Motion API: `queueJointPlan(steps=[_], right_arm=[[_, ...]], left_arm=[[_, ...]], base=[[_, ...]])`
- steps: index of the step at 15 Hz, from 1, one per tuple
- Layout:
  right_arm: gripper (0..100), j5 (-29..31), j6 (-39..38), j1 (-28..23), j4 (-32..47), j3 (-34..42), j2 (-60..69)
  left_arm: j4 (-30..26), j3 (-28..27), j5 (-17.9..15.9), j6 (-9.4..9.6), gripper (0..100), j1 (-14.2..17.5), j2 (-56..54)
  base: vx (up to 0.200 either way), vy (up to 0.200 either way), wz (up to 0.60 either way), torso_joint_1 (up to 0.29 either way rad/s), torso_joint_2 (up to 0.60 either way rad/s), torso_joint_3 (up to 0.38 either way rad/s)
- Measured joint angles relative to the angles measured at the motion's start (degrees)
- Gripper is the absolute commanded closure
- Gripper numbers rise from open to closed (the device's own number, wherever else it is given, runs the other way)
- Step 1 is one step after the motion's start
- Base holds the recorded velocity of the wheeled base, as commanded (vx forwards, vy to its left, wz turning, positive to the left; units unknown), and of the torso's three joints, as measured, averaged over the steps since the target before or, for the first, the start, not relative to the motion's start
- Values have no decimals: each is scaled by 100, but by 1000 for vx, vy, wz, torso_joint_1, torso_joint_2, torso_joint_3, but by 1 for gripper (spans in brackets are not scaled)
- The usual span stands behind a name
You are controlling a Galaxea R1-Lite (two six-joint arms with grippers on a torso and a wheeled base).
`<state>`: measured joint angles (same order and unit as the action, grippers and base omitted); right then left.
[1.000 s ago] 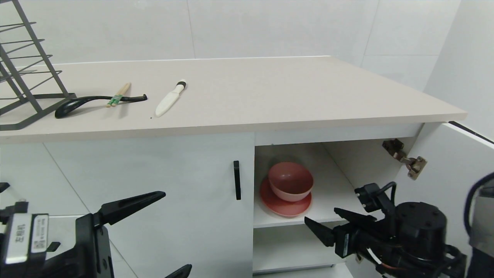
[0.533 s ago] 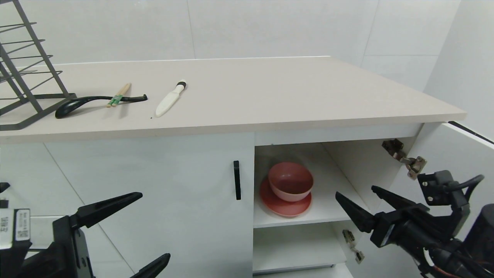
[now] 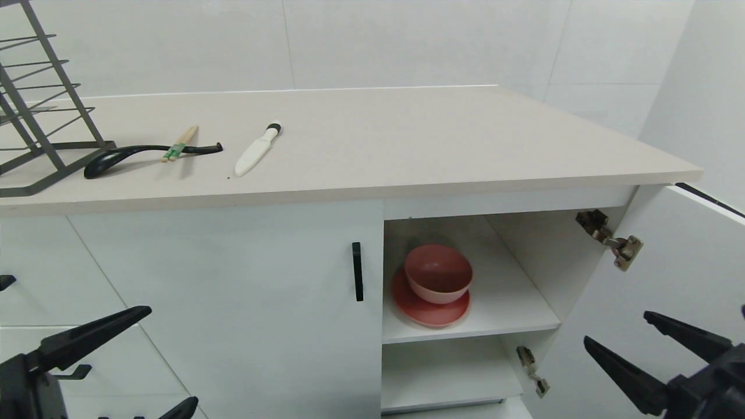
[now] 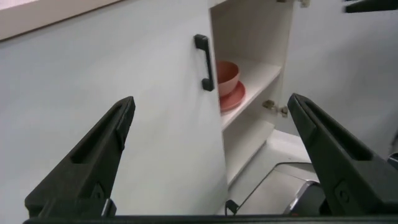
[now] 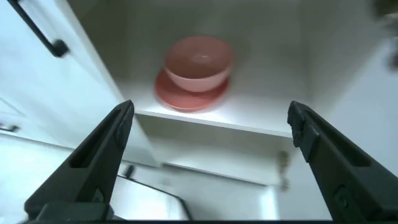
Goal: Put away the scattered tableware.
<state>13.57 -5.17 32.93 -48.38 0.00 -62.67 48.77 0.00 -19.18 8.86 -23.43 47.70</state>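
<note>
Head view: the countertop (image 3: pixel 407 139) carries the scattered tableware; a black ladle (image 3: pixel 116 156) lies near the foot of a wire rack (image 3: pixel 35 99), a pair of chopsticks (image 3: pixel 179 142) rests across its handle, and a white knife (image 3: pixel 256 149) lies just beside them, apart from both. Below the counter, the right cabinet door (image 3: pixel 687 262) stands swung open on its upper hinge (image 3: pixel 611 241) and lower hinge (image 3: pixel 532 364); the left door (image 3: pixel 233 302) is closed, with its black handle (image 3: pixel 357 271) next to the opening. On the upper shelf (image 3: pixel 512 314) a pink bowl (image 3: pixel 437 273) sits upright on a red plate (image 3: pixel 430 308). The lower shelf (image 3: pixel 448 372) lies beneath.

The left gripper (image 3: pixel 173 355) hangs low before the closed door, fingers spread wide and holding nothing; the right gripper (image 3: pixel 616 327) hangs low before the open door, likewise spread wide and empty; both are well apart from the tableware.

Left wrist view: the closed door and its handle are seen obliquely, with bowl and plate visible past the door's edge; the door face hides part of the shelf.

Right wrist view: this camera looks straight into the compartment from in front, framing bowl and plate between the two spread fingers; the shelf's front edge and the lower hinge appear beneath them, and the handle is at the frame's corner.
</note>
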Motion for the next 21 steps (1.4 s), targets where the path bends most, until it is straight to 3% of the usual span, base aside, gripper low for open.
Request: queueJointPlan(steps=[4, 7, 10, 14, 17, 19, 21], right_arm=[[0, 2, 524, -536, 1927, -11, 1932], [0, -2, 1162, -1469, 2642, -41, 3145], [0, -90, 1592, -2216, 3152, -49, 4195], [0, -187, 1540, -2872, 3711, -33, 5338], [0, -238, 1458, -3087, 3829, -21, 5675], [0, -321, 1412, -3196, 4383, -18, 5921], [0, -466, 1239, -3257, 4497, -22, 6122]], left_arm=[[-855, -5, 2, -304, 0, 502, -973], [-1607, -99, 2, -490, 0, 1045, -1749], [-2261, -140, 2, -510, 0, 1324, -2334], [-2576, -234, 78, -517, 0, 1654, -2925], [-2894, -212, 123, -510, 0, 1977, -3312], [-3217, -90, 152, -510, 0, 2087, -3599], [-3384, -27, 467, -556, 0, 2135, -3878]], base=[[0, 0, 0, 0, 0, 0], [0, 0, 0, 0, 0, 0], [0, 0, 0, 0, 0, 0], [0, 0, 0, 0, 0, 0], [0, 0, 0, 0, 0, 0], [0, 0, 0, 0, 0, 0], [0, 0, 0, 0, 0, 0]])
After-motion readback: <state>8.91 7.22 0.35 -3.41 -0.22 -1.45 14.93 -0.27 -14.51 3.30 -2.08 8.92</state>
